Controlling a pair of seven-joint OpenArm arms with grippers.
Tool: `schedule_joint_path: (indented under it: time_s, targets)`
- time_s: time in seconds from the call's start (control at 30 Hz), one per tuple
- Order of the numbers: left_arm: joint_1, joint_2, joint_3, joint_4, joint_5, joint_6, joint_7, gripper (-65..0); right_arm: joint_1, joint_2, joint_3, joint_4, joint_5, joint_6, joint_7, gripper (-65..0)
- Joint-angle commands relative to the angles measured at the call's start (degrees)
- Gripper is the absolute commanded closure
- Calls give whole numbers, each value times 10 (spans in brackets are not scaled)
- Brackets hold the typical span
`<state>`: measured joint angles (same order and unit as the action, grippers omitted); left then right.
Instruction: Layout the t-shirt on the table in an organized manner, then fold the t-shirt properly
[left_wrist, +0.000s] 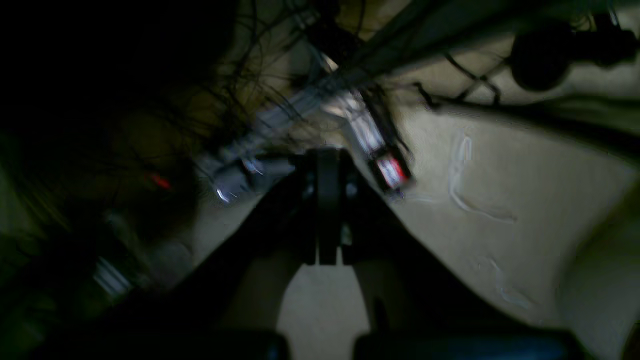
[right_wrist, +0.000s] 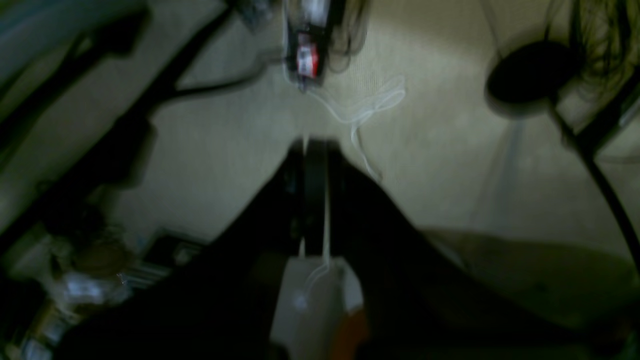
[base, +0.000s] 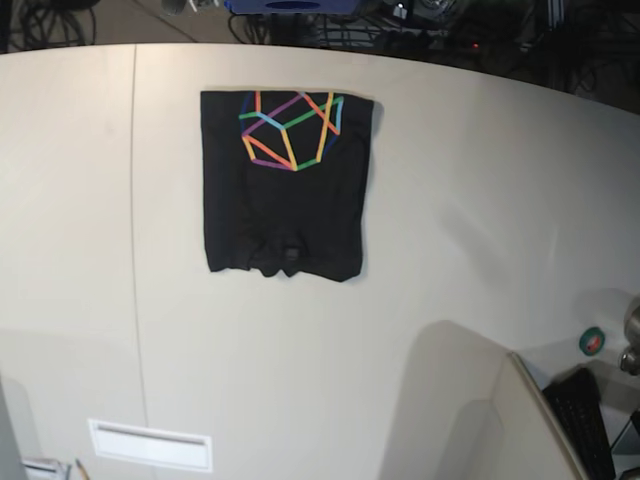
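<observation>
Showing the t-shirt (base: 285, 185) folded on the table (base: 470, 210), only the base view.

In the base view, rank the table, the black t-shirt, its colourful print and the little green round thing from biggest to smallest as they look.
1. table
2. t-shirt
3. print
4. green round thing, smallest, near the table's right edge

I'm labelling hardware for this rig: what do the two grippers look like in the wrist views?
Both look black. The left gripper and right gripper each show flat, narrow fingers pressed together, flaring into a wide black body. Blur hides any markings or cables.
</observation>
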<state>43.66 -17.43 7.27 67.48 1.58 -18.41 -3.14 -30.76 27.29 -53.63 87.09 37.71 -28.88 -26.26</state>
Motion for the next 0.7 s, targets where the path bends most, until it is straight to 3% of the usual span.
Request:
schedule_joint_path:
  time_s: [0.0,0.13,0.23,0.37,0.5,0.67]
  targets:
    - [-3,2,3,-19,-1,-1,-3,0,4,2,1,-40,0,29,26,0]
    - [-58,34,3,-135,-1,0,-5,0,35,-29,3,-213,0,177,104,0]
    - [-99,49,2,-218,-1,0,-13,0,56,-62,2,-351,-1,265,171,0]
    - [-137,70,-2,-325,-3,0,-114,0,92,-108,3,-575,0,368,304,0]
    - [-179,82,2,-441,-2,0,-191,0,116,-137,3,-711,0,421,418,0]
    - [-230,91,2,-557,-2,0,-248,0,126,-136,3,-729,1,422,456,0]
